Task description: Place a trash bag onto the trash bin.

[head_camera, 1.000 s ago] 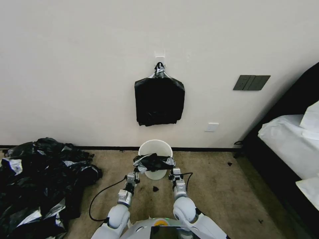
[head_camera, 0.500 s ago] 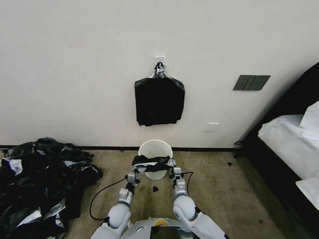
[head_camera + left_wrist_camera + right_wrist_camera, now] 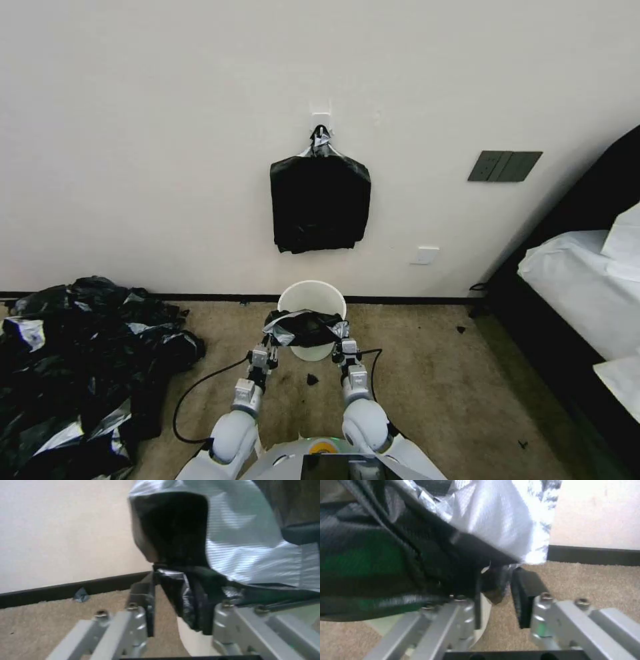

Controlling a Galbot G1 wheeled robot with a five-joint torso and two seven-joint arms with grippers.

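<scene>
Bag-fitting step: left pincer [image 3: 268, 341] and right pincer [image 3: 342, 337] each opened on trash bag [image 3: 304, 327] over trash bin [image 3: 311, 295]; mouth probably needed spreading.

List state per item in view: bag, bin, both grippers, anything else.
trash bag: bunched, stretched between both grippers across the bin's near rim, not seated.
trash bin: upright, unlined.
left gripper: opening at the bag's left end.
right gripper: opening at its right end.
black bundle: hanging on the wall hook.
bag pile: heaped on the carpet.
</scene>
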